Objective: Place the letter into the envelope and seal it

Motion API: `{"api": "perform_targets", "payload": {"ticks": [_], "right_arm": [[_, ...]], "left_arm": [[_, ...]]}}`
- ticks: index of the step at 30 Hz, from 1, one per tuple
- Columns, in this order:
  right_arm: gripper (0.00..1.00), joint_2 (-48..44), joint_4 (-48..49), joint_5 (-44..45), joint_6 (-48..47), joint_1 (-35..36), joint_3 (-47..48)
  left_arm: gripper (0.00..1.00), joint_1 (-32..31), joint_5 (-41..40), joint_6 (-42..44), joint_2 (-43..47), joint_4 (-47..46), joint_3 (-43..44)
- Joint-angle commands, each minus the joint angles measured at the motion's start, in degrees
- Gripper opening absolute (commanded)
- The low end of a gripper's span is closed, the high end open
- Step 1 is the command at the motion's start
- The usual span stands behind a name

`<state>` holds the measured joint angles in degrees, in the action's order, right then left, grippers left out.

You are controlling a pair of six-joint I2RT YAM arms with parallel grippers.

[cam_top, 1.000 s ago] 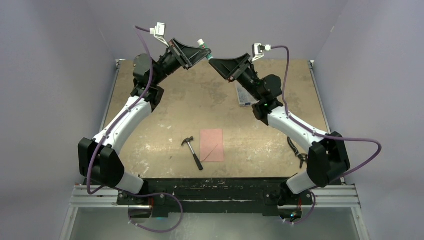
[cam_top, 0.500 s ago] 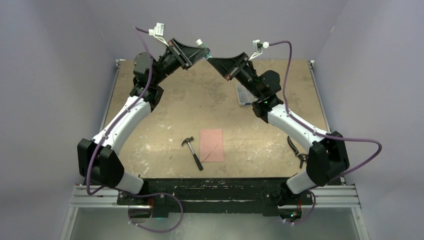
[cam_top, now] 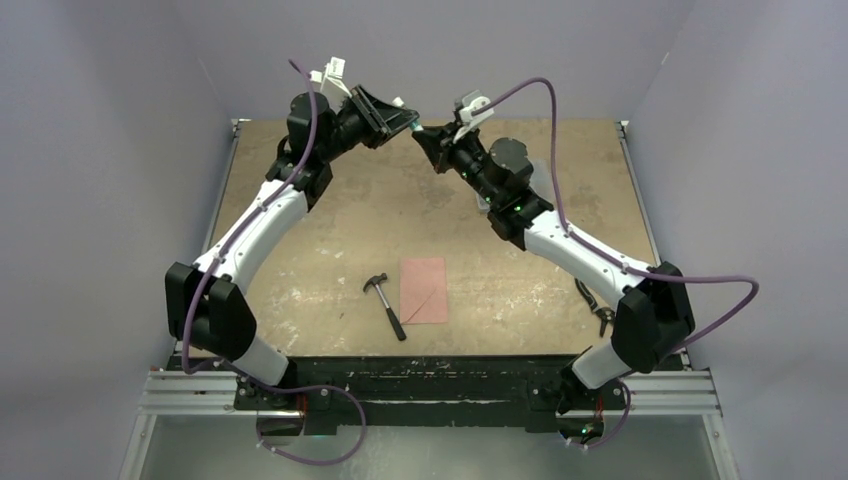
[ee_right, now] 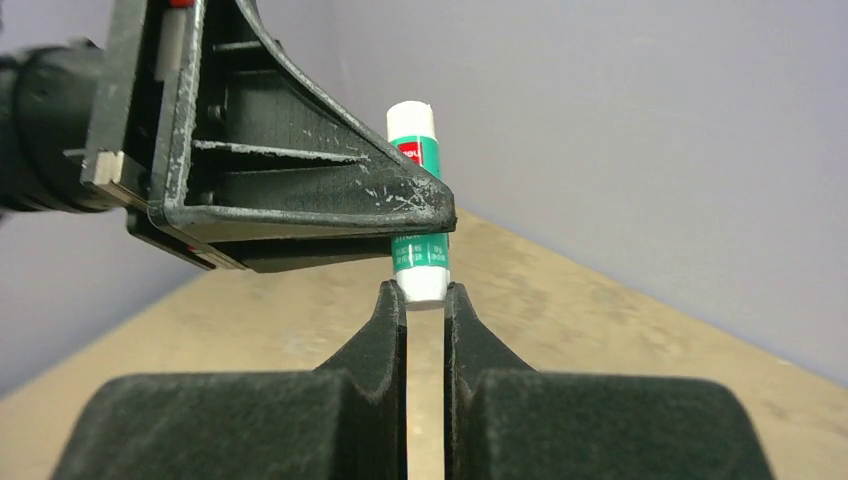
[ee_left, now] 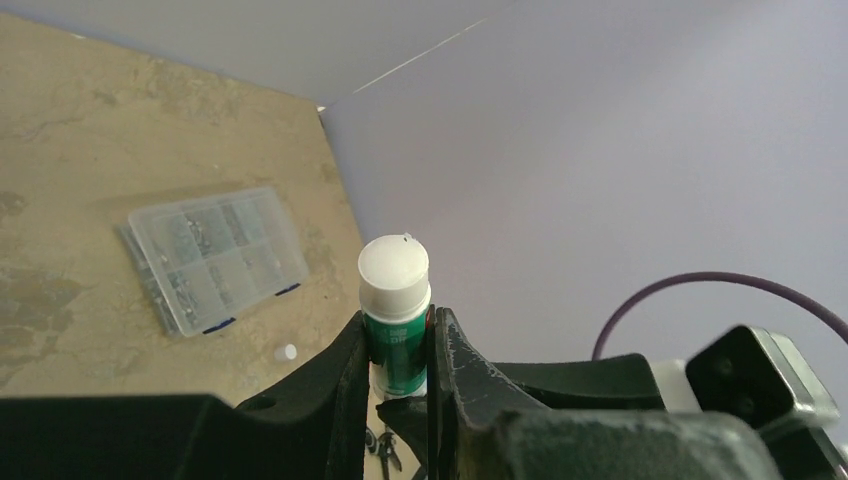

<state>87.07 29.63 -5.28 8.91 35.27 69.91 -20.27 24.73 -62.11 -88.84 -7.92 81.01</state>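
The only print in view stood on the glue stick [ee_right: 420, 256]. Its green label carried several lines of small white lettering, too fine and blurred to read. In the right wrist view, a small red patch with white marks sat near the top of the label, looking like a brand logo, but its letters could not be made out. The jaws of the left gripper [ee_left: 398, 335] hid the middle of the label. In the left wrist view the white lettering was only a smudge on green. No word or number could be read anywhere.
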Motion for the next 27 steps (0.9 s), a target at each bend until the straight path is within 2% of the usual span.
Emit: {"api": "perform_targets", "payload": {"ticks": [1,7,13,14,16,17,18,20,23,27], "right_arm": [[0.00,0.6,1.1,17.8,-19.2,1.8,4.9],[0.00,2.7,5.7,30.4,-37.7,7.2,2.9],[0.00,4.2,8.6,38.2,-44.5,7.8,2.8],[0.03,4.1,8.1,38.5,-44.0,7.8,3.2],[0.20,1.6,0.0,31.7,-35.6,7.4,4.9],[0.34,-0.2,-3.6,26.1,-30.6,6.3,5.6],[0.43,-2.2,-6.4,20.3,-26.3,5.1,5.9],[0.55,-5.7,-10.1,10.0,-17.5,2.9,6.0],[0.63,-11.2,-10.4,-2.4,-5.3,-0.1,3.7],[0.67,-16.3,-3.5,-12.8,10.3,-3.1,-2.1]], "left_arm": [[0.00,-0.3,4.0,3.0,-0.4,6.1,2.8],[0.00,-0.3,4.4,3.6,-1.1,6.6,3.4],[0.00,-0.3,4.9,3.2,-1.2,4.8,2.6],[0.00,-0.3,5.0,3.3,-1.1,4.0,2.3],[0.00,-0.2,5.3,3.9,-0.6,0.8,1.4],[0.00,-0.2,5.5,4.7,-0.2,-1.2,0.8],[0.00,-0.2,5.7,5.9,0.2,-3.0,0.2],[0.00,-0.2,5.4,9.8,1.5,-5.8,-0.9],[0.00,-0.2,6.1,17.3,3.4,-11.2,-3.3],[0.00,-0.1,8.2,26.1,4.2,-13.2,-4.7]]}}
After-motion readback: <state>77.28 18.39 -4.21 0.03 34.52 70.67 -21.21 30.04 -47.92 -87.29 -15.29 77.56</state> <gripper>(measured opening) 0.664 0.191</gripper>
